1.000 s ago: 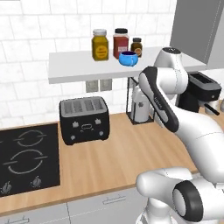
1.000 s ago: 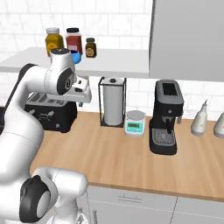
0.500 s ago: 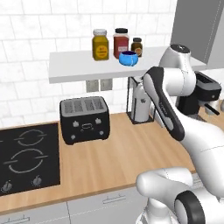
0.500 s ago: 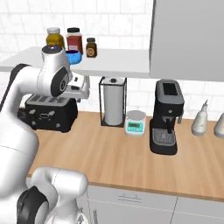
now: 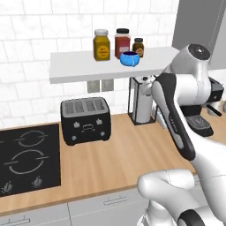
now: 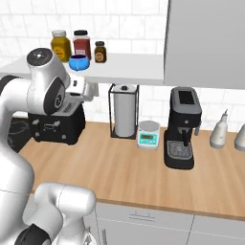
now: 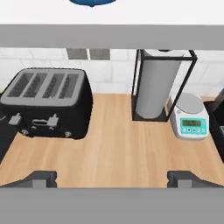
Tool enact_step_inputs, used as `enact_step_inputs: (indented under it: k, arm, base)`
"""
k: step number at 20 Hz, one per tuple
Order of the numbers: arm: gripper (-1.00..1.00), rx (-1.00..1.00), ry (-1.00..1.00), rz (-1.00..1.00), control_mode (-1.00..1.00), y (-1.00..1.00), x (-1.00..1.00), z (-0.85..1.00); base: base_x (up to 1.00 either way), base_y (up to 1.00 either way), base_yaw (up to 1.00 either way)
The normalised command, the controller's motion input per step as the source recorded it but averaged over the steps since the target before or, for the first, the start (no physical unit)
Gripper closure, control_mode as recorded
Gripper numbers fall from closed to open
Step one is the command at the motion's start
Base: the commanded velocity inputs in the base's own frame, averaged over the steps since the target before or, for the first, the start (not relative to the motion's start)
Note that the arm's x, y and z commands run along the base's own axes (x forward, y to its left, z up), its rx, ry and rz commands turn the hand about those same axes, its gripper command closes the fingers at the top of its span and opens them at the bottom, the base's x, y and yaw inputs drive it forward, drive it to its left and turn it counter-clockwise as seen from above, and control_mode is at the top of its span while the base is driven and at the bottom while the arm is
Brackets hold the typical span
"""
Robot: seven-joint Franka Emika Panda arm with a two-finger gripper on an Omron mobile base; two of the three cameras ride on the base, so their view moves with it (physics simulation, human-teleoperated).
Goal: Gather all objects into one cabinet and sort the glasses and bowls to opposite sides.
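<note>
The landmark here is the white wall shelf [image 5: 88, 68], which hangs over the wooden counter [image 5: 110, 163]. On top of the shelf stands a bright-blue vessel [image 5: 129, 58], close to the front edge. Just behind it there are three spice jars in a row: a yellow jar [image 5: 101, 44], a red jar [image 5: 122, 42] and a small dark jar [image 5: 138, 47]. In the right base view the blue vessel [image 6: 79, 62] is in front of the red jar [image 6: 82, 44], and in the hand view its blue bottom [image 7: 92, 2] shows at the upper edge, above the shelf board [image 7: 112, 35].

The end effector [image 7: 112, 179] is below the shelf, in the air over the counter, and it touches nothing. Its two finger tips [image 7: 40, 177] are wide apart and nothing is between them. In the right base view the end effector [image 6: 79, 88] is just under the front of the shelf, below the blue vessel.

Under the shelf, on the counter, a black toaster [image 5: 85, 120] stands to the left. A paper towel roll in a black frame [image 6: 124, 111] stands under the right end of the shelf. A small kitchen scale [image 6: 149, 135] is beside it, and a black coffee machine [image 6: 182, 128] is further right. A black cooktop [image 5: 26, 161] lies on the counter, left of the toaster.
</note>
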Motion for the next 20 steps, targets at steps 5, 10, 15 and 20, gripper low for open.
enact_step_inputs:
  k: [5,10,15,20]
  arm:
    - [-1.00,0.00,-0.15,0.00,-1.00,0.00,0.00,0.53]
    - [-1.00,0.00,-0.13,0.00,-1.00,0.00,0.06,0.51]
    - [-1.00,0.00,-0.11,0.00,-1.00,0.00,0.12,0.43]
    - [-1.00,0.00,-0.06,0.00,-1.00,0.01,0.13,0.19]
  base:
    - [0.00,0.00,0.00]
    - [0.00,0.00,0.00]
    - [0.00,0.00,0.00]
    - [0.00,0.00,0.00]
